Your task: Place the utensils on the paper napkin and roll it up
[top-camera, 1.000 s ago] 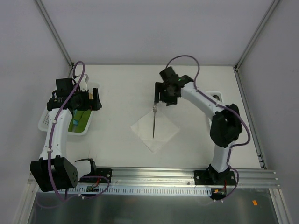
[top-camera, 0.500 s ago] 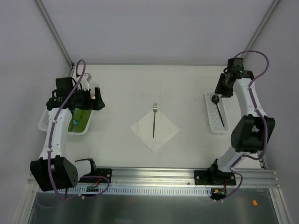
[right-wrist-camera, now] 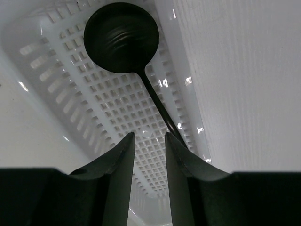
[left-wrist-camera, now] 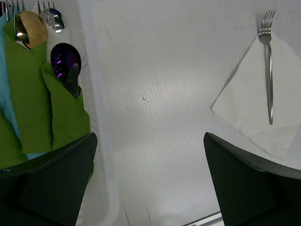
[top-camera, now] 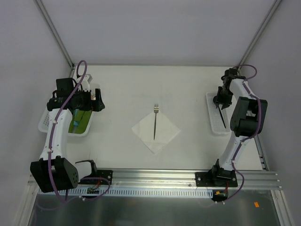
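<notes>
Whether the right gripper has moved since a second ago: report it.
Yes. The right gripper swung from the napkin rightward to the tray, at the spoon.

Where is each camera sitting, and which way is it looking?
Top camera: above and behind the arms, looking down on the table; both arms show, with the left gripper and the right gripper.
Left wrist camera: on the left arm, looking down at a basket of green cloths and the fork on the paper napkin; its own fingers show.
Right wrist camera: on the right arm, looking down into a white tray at the spoon; its own fingers show.
Shared: top and left wrist cameras both see the fork on the paper napkin.
</notes>
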Motion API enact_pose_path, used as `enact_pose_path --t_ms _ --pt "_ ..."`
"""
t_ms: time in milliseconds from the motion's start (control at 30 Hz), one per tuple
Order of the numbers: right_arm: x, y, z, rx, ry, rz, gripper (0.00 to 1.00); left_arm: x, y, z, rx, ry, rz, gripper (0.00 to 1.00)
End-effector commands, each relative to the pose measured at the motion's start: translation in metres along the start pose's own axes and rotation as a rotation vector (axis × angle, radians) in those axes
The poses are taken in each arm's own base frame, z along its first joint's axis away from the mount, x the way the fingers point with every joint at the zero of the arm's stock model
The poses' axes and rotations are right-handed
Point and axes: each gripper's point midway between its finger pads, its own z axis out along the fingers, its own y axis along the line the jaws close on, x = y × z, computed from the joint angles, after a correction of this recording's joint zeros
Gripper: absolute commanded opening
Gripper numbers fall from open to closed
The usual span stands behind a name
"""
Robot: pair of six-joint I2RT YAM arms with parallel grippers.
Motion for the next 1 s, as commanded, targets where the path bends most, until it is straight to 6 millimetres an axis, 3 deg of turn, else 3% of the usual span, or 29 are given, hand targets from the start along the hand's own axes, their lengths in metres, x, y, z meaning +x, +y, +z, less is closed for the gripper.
enact_pose_path --t_ms 0,467,767,967 --pt "-0.006 -0.007 0.006 0.018 -0.028 -0.018 0.35 -0.012 0.003 -0.005 -0.022 -0.028 0.018 0.99" --pt "-0.012 -0.01 0.03 0.029 -0.012 -0.043 0.41 -0.004 0.009 -0.009 -0.065 -0.027 0.029 0.99" --pt "-0.006 -0.001 0.035 -0.019 0.012 -0.038 0.27 -0.007 0.009 -0.01 -0.074 -0.032 0.025 0.99" --pt "-0.004 0.002 0.035 -0.036 0.015 -0.046 0.08 -0.007 0.01 -0.008 -0.073 -0.029 0.021 0.99"
